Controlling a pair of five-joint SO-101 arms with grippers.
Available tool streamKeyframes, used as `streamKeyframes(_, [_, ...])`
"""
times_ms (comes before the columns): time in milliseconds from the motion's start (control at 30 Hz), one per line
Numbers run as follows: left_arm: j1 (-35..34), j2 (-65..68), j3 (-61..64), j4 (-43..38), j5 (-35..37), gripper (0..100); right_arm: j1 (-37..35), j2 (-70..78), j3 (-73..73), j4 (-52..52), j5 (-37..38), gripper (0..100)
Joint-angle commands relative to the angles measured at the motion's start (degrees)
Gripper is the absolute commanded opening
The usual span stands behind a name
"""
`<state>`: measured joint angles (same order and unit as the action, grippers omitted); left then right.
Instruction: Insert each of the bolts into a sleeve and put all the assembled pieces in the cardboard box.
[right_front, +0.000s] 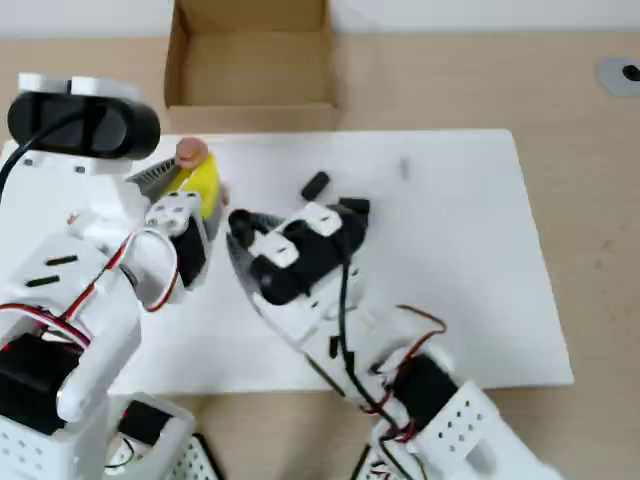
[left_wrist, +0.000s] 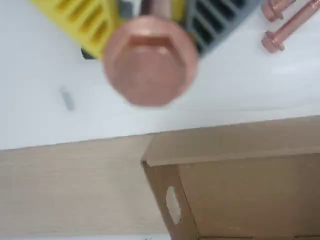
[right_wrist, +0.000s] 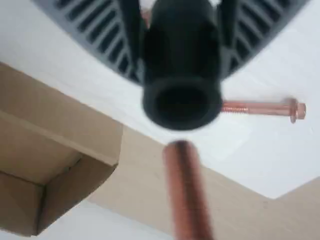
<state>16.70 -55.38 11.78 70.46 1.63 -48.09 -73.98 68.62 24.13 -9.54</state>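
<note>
My left gripper (right_front: 190, 168) is shut on a copper bolt (right_front: 191, 152) near the white mat's far left. In the left wrist view the bolt's hex head (left_wrist: 150, 60) sits between a yellow finger (left_wrist: 75, 20) and a grey finger (left_wrist: 220, 20). My right gripper (right_front: 240, 225) is at mid-mat, shut on a black sleeve (right_wrist: 182, 75). The left gripper's bolt shaft (right_wrist: 187, 195) is just off the sleeve's open end, apart from it. Two loose black sleeves lie on the mat. Two loose bolts (left_wrist: 280, 20) lie together, and another bolt (right_wrist: 265, 108) lies flat. The cardboard box (right_front: 250, 60) stands open behind the mat.
The white mat (right_front: 450, 250) covers the middle of the wooden table; its right half is bare. A grey disc (right_front: 622, 74) sits at the table's far right. Both arm bases stand at the front edge.
</note>
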Motion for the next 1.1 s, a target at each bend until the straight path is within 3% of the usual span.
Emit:
streamKeyframes(0, [-0.79,0.22,-4.40,0.26,0.18,1,1.01,-1.36,-0.66,-1.67,-0.35,1.0])
streamKeyframes(600, [-0.62,0.92,-7.03,2.90,2.99,1,0.84,-1.19,-0.48,-1.67,-0.35,1.0])
streamKeyframes(900, [5.45,3.56,-7.12,2.64,5.19,1,0.84,-1.27,-0.40,-1.67,-0.35,1.0])
streamKeyframes(1067, [5.45,4.53,-7.47,2.64,5.01,1,0.84,-1.27,-0.40,-1.67,-0.35,1.0])
